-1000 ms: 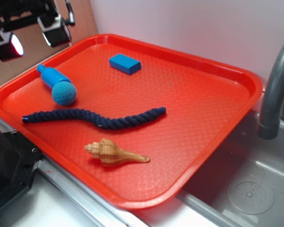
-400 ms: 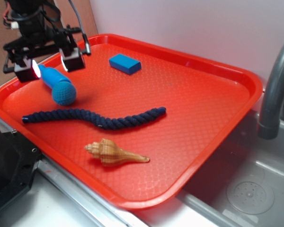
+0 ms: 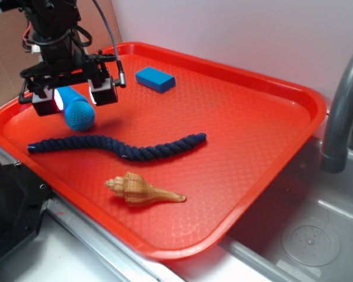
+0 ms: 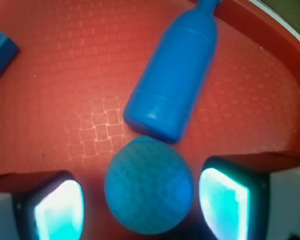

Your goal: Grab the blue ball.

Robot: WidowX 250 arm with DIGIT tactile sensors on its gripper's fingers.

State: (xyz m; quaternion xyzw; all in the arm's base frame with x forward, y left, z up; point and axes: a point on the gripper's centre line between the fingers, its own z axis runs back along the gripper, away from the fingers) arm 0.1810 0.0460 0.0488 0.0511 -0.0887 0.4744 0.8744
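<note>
Grasp not made yet: the small teal-blue crocheted yarn ball [image 4: 149, 186] sits on the red plastic tray [image 3: 265, 135], upper left of the exterior frame, touching the base of the smooth blue bottle-shaped cylinder [image 4: 175, 80]. The black gripper [image 3: 74, 95] is spread wide, fingers [image 4: 57, 209] flanking the ball, apparently no contact. Left: lower, close, lift.
</note>
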